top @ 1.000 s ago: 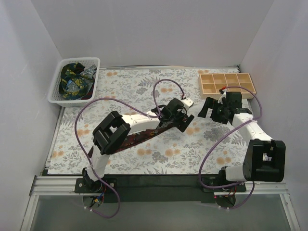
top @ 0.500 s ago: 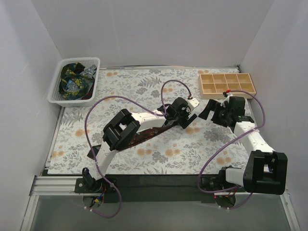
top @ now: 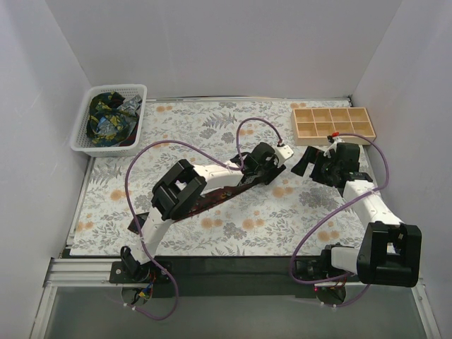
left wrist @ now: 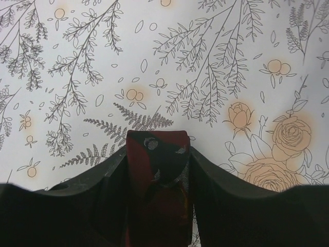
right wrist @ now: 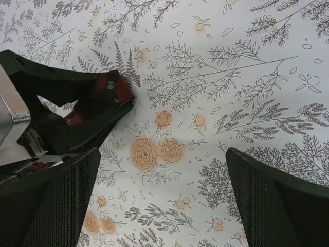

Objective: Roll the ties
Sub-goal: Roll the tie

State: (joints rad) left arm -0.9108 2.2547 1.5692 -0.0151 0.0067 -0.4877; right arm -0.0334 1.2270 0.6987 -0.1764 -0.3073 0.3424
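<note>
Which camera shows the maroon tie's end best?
The left wrist view: the maroon tie ends centred, close up, between the jaws of the left gripper. The top view shows it small, partly covered; the right wrist view only a sliver.

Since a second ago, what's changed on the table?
The left end effector slid right along the maroon tie and closed on its tip. The right end effector shifted slightly and stayed open. The basket and wooden tray stayed put.

We see plain white walls point(top: 212, 42) closing in the left, far and right sides of a table point(top: 191, 127) with a floral cover, evenly lit.
</note>
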